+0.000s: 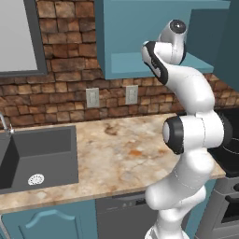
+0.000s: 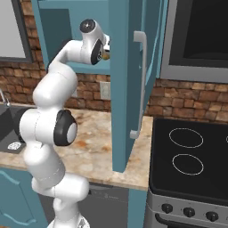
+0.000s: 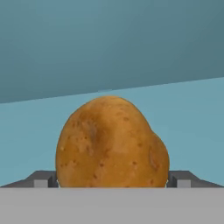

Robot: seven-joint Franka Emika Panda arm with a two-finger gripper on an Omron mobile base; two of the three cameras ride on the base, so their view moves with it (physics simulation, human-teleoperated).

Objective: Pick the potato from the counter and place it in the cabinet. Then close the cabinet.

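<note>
While the gripper (image 3: pixel 112 181) reaches into the open cabinet (image 1: pixel 140 65), its two dark fingertips (image 3: pixel 41 179) sit at either side of the potato (image 3: pixel 111 144), clasping it between them. Seen from the hand camera, the golden-brown lump stands right in front of the hand, over the pale teal shelf with the darker back wall behind. From the right base camera, a sliver of potato (image 2: pixel 106 56) peeks beside the wrist, next to the open door (image 2: pixel 124 89) and its silver handle (image 2: pixel 141 84). Below lies the marbled counter (image 1: pixel 116 154).
</note>
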